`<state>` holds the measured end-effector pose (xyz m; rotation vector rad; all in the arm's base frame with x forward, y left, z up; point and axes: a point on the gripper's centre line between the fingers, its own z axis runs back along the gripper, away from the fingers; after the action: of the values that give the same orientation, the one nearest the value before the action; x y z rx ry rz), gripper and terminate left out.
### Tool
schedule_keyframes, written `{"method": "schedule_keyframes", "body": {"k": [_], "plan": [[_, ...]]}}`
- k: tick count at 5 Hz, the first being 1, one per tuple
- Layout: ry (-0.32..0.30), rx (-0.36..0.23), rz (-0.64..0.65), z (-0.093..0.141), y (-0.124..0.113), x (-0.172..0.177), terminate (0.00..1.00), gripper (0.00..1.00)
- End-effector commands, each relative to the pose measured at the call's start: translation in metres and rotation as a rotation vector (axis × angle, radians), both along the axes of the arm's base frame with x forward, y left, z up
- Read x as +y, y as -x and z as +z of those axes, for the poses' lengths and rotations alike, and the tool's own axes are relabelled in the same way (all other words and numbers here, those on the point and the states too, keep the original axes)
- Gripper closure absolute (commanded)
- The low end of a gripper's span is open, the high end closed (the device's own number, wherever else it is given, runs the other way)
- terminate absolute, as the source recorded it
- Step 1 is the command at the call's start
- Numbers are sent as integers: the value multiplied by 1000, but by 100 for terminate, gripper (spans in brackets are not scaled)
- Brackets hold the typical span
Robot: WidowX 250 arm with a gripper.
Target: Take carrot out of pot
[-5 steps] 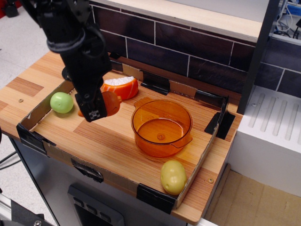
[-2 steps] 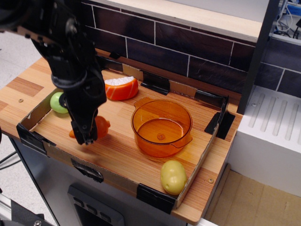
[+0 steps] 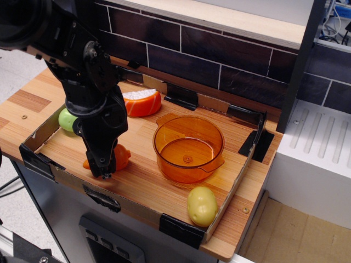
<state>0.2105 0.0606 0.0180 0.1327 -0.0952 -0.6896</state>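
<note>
The wooden board fills mid-frame, with the empty pot at centre and, lower left, the gripper low over the carrot, which lies on the board well clear of the pot. The placing step looks nearly done; next seems to be release and lift-off. Whether the jaws grip or have let go, I cannot tell. Compared with a second earlier, arm and carrot sit lower and further left.
</note>
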Motion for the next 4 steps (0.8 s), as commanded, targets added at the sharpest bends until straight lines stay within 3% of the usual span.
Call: {"method": "schedule_keyframes", "body": {"k": [1,2,3,4], "plan": [[17,35,30,18,4,14,0,0],[51,61,71,31,1,17,0,0],[88,42,81,56,-2,14,0,0],[144,-6,86,101,-1,9,0,0]]}}
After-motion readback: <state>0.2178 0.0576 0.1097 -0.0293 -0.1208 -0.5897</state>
